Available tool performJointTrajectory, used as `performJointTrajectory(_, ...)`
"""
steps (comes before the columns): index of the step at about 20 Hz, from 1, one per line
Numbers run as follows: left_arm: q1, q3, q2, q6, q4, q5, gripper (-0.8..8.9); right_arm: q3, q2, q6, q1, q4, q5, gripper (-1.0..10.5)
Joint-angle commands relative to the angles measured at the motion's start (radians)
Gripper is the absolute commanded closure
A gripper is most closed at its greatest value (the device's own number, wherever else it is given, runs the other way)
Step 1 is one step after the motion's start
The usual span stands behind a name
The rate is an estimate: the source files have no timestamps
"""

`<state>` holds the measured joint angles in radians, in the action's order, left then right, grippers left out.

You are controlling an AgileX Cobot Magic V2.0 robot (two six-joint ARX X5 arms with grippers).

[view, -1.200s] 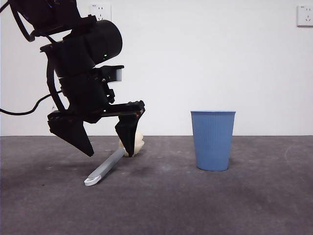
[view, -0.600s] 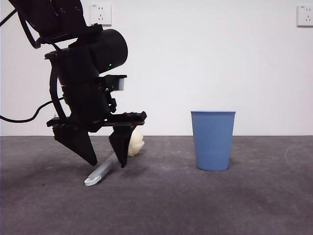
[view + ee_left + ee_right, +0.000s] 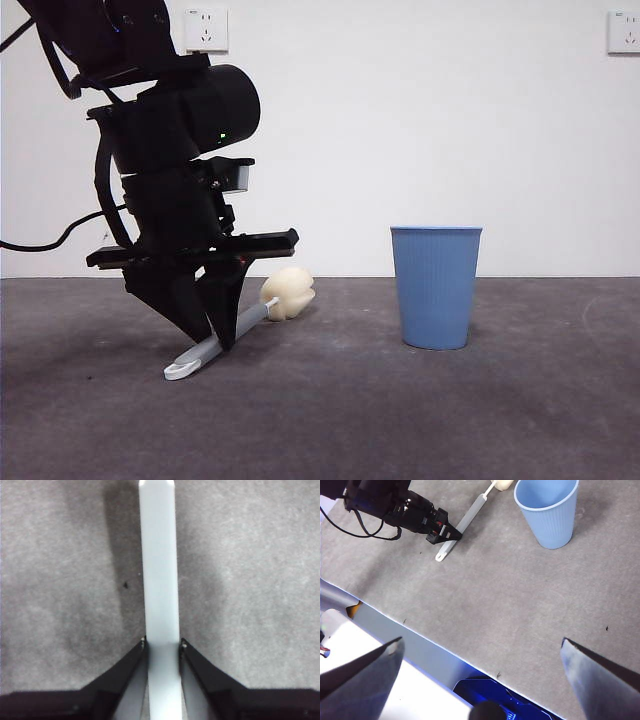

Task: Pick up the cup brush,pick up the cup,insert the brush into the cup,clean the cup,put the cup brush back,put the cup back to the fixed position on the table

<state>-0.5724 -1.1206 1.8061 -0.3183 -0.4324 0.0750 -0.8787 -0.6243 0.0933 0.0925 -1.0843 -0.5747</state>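
The left gripper (image 3: 212, 335) is clamped on the grey handle of the cup brush (image 3: 240, 325). The brush lies slanted, its sponge head on the table and pointing toward the cup (image 3: 436, 286), its looped tip resting on the table (image 3: 420, 420). The right gripper (image 3: 480, 680) hangs spread wide, well apart from the cup.

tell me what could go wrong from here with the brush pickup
The left gripper is shut on the cup brush low on its grey handle, near the looped tip, so the sponge head sits far from the grip; the brush might pivot or droop when lifted. The jaw tips are close to the table and could scrape it. The right gripper waits open, far from the cup, so the cup is unsupported if the brush swings over.
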Motion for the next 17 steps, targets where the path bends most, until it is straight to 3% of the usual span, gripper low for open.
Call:
performJointTrajectory(1, -0.005, 0.000, 0.010, -0.003, -0.008, -0.006, 8.22, -0.003, 0.001, -0.008, 0.003, 0.003, -0.003, 3.5)
performJointTrajectory(5, -0.003, 0.000, -0.059, 0.037, -0.055, 0.002, 8.22, -0.003, -0.008, -0.097, 0.003, 0.006, -0.003, 3.5)
performJointTrajectory(8, -0.004, 0.000, -0.181, 0.092, -0.106, -0.002, 8.22, -0.003, -0.040, -0.103, 0.011, 0.021, -0.003, 3.5)
performJointTrajectory(12, -0.005, 0.000, -0.384, 0.149, -0.217, -0.007, 8.22, -0.001, -0.081, -0.102, 0.089, 0.183, 0.008, 3.5)
performJointTrajectory(17, -0.004, 0.000, -0.615, 0.193, -0.338, -0.005, 8.22, 0.116, -0.153, -0.123, 0.206, 0.417, 0.140, 3.5)
